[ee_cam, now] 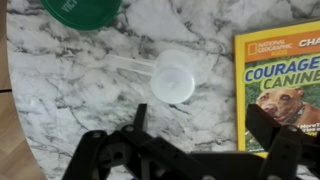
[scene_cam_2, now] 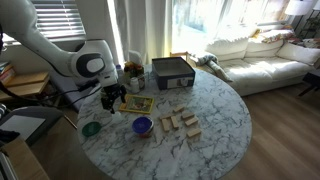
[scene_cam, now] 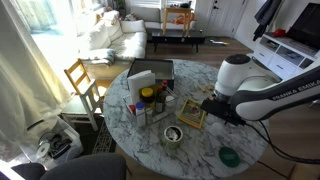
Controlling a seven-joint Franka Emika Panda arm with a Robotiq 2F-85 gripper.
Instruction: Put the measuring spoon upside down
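Gripper: jaws spread wide, holding nothing, above the marble table.
Measuring spoon: pale, translucent round scoop with a short handle. It lies on the table just ahead of the fingertips, untouched. Whether the bowl faces up or down cannot be told.
Green disc: farther ahead, beyond the handle.
Magazine: flat, beside the spoon.
Path: bare marble between fingertips and spoon.

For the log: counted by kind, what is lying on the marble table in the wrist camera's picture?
measuring spoon: 1
green disc: 1
National Geographic book: 1
Total: 3
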